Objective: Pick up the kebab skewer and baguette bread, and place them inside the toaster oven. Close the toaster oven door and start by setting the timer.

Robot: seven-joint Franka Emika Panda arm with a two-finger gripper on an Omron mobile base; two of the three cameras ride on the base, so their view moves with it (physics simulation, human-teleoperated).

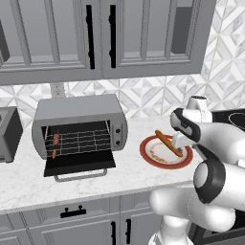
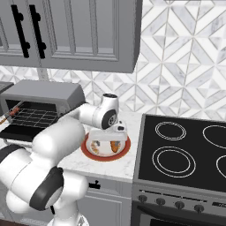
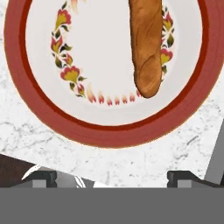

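Baguette bread point(image 3: 148, 46) lies on plate point(image 3: 41, 120); pincer point(image 3: 112, 177) spread wide, seemingly touching nothing.

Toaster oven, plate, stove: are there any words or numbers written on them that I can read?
None: no readable words, numbers or brand names anywhere.
Toaster oven: the knob panel at its right shows two knobs, any marks around them too small to read.
Plate: just a ring of painted flowers inside its red rim, no letters.
Stove: white burner rings and plain knobs, no readable labels.
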